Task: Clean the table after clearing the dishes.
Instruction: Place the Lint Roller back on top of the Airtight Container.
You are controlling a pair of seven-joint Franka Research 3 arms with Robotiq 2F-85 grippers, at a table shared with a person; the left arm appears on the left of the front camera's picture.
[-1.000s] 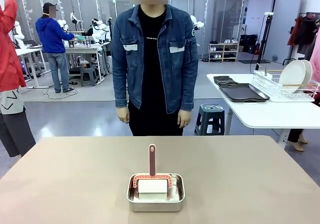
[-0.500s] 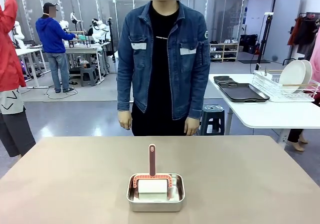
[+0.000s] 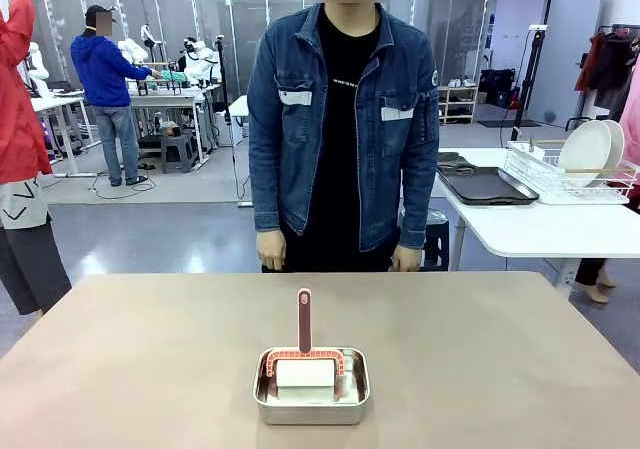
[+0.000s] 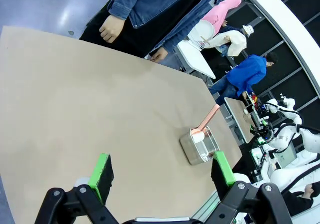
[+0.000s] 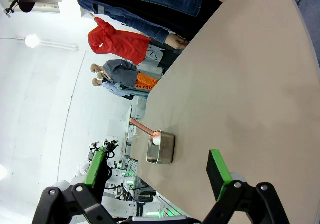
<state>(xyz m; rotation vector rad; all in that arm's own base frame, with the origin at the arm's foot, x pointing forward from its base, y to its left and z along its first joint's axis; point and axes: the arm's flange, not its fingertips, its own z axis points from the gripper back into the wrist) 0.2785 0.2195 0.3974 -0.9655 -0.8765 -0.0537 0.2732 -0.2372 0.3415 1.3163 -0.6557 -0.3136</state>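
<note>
Hovering above the table (image 3: 120, 359), the left end effector (image 4: 159, 171) stood released, green pads spread wide, nothing between them. The right end effector (image 5: 157, 171) was likewise released and empty over the table. A steel pan (image 3: 311, 387) holding a pink-handled roller (image 3: 304, 346) sat near the robot-side edge, bare tabletop all around it. A person (image 3: 340, 129) stood at the far edge, hands hanging. White plates (image 3: 588, 152) rested in a rack on the side table (image 3: 530, 224).
</note>
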